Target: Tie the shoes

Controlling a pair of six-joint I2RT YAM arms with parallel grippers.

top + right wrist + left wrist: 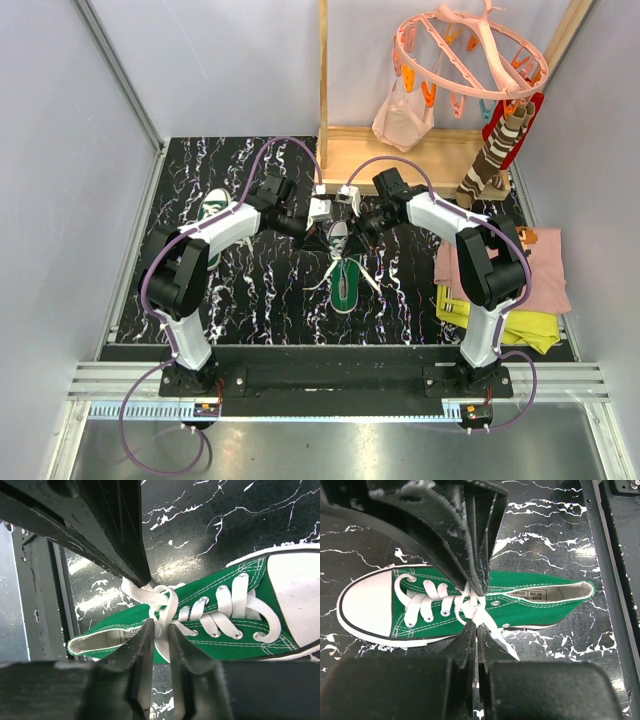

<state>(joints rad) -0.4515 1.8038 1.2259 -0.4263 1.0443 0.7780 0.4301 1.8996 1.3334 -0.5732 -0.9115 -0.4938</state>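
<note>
One green sneaker (345, 282) lies mid-table with its white toe cap away from the arms' bases. Its white laces (470, 600) are crossed over the tongue. My left gripper (476, 626) is shut on a lace strand just above the shoe's top eyelets. My right gripper (161, 630) is shut on the other lace loop (167, 605) at the same spot. The two grippers meet tip to tip over the shoe, the left (318, 232) and the right (358, 230). The second green sneaker (212, 209) lies at the left, partly hidden behind my left arm.
A wooden frame (323, 90) stands at the back with a pink peg hanger (470, 50) and striped socks (495, 155). Folded pink and yellow cloths (545, 285) lie at the right. Grey walls close in on both sides.
</note>
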